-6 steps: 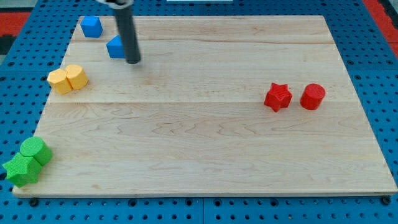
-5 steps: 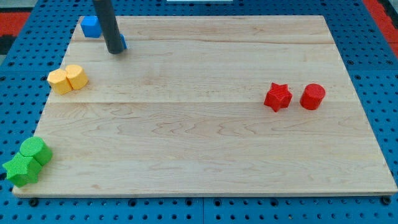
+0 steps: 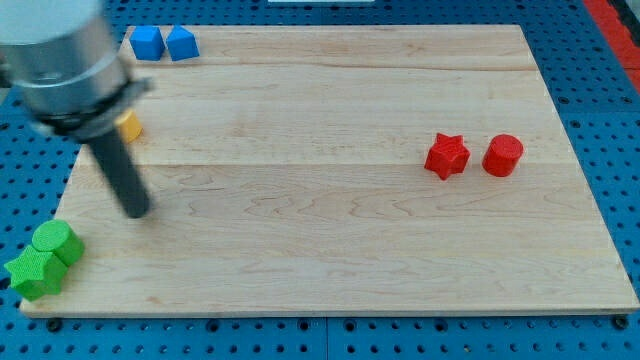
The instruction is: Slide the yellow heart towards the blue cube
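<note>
Resting on a blue pegboard bench [image 3: 600, 90], a pale wooden board [image 3: 330, 230] fills most of the frame, with a patch of red showing past the bench at the upper right corner.

At the lower left corner of the board sit two green blocks touching each other, a green star-like block [image 3: 33, 272] and a green cylinder [image 3: 57, 241] just above it. Above them the arm's grey housing [image 3: 65, 60] comes in from the upper left, blurred, and the dark rod slants down from it to my tip [image 3: 137, 211], which rests on bare wood to the right of and above the green pair. There is no gripper here to open or close, only the rod.

The yellow block [image 3: 129, 125] is mostly hidden behind the housing; only a sliver peeks out, so its heart shape cannot be confirmed. My tip is below it, apart from it.

Along the top left edge, the blue cube [image 3: 148, 43] and a second blue block [image 3: 182, 44] stand side by side, touching.

Far right, a red star [image 3: 446, 156] and a red cylinder [image 3: 503, 155] sit near one another.
</note>
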### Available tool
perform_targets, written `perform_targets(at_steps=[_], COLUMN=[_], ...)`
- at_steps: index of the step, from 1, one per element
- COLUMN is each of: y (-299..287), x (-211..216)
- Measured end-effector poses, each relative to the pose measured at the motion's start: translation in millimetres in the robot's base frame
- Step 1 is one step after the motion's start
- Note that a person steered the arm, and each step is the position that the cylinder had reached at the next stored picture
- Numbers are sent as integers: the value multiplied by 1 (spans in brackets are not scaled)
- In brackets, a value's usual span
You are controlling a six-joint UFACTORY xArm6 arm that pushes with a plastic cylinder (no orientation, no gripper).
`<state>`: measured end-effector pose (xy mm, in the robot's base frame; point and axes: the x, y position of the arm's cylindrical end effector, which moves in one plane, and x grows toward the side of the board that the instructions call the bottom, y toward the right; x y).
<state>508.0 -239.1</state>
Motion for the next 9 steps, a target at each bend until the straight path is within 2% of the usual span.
perform_targets(at_steps=[1, 3, 4, 7, 9], y=[-65, -57, -45, 47, 43], x=[-14, -71, -92, -135, -208])
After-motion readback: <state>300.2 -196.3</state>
